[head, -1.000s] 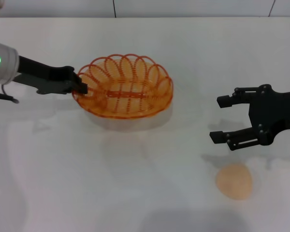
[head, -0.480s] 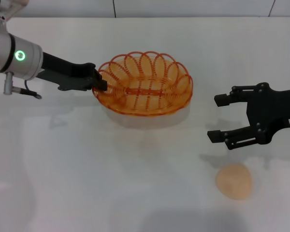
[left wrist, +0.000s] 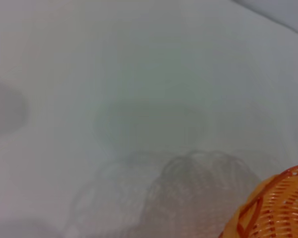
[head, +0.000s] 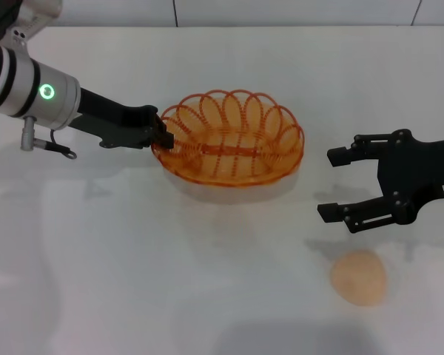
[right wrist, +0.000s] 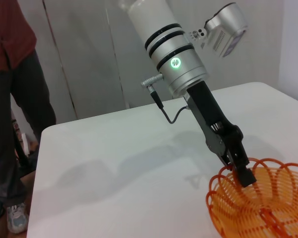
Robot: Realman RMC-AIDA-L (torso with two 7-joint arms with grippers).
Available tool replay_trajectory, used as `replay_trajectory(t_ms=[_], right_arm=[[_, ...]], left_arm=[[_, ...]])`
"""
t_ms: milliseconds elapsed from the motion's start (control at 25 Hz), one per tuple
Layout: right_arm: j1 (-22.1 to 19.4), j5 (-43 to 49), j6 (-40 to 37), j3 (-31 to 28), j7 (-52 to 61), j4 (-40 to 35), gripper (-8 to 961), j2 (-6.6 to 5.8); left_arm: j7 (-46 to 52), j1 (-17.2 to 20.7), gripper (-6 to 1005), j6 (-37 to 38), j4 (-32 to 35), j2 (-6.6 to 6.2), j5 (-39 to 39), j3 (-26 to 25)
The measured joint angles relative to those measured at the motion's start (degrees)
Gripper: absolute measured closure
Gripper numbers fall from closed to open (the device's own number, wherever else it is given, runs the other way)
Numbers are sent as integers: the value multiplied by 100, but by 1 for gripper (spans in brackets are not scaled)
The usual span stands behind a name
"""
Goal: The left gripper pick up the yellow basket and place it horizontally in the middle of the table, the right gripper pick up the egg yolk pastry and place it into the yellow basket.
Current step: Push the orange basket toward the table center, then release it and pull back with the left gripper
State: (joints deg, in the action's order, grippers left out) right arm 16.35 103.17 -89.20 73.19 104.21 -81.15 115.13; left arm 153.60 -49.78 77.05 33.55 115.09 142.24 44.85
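Observation:
My left gripper [head: 163, 140] is shut on the left rim of the yellow basket [head: 233, 140] and holds it above the table [head: 133, 259], its shadow lying just below. The basket lies lengthwise across the middle. The right wrist view shows the same grip [right wrist: 243, 174] on the basket [right wrist: 263, 203]; a corner of the basket [left wrist: 275, 208] shows in the left wrist view. My right gripper [head: 340, 185] is open and empty at the right, above and a little behind the egg yolk pastry [head: 358, 276], which rests on the table near the front right.
A person in dark trousers [right wrist: 17, 114] stands to the left of the table in the right wrist view. A grey wall [head: 281, 11] runs behind the table's back edge.
My left gripper has carried the basket to the right, toward the table's middle, and slightly nearer. The right gripper and the pastry have stayed in place.

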Motion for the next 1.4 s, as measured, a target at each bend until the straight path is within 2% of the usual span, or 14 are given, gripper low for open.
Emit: replay_trajectory(t_ms=[280, 640, 1400], right_arm=[[0, -35, -64, 3, -1, -6, 95, 0], [0, -61, -72, 22, -10, -7, 95, 0], [-10, -70, -116, 29, -33, 4, 96, 0]], left_arm=[[187, -104, 917, 76, -23, -23, 378, 12], [251, -133, 902, 76, -79, 0, 393, 178], [231, -136, 870, -39, -282, 60, 392, 191]])
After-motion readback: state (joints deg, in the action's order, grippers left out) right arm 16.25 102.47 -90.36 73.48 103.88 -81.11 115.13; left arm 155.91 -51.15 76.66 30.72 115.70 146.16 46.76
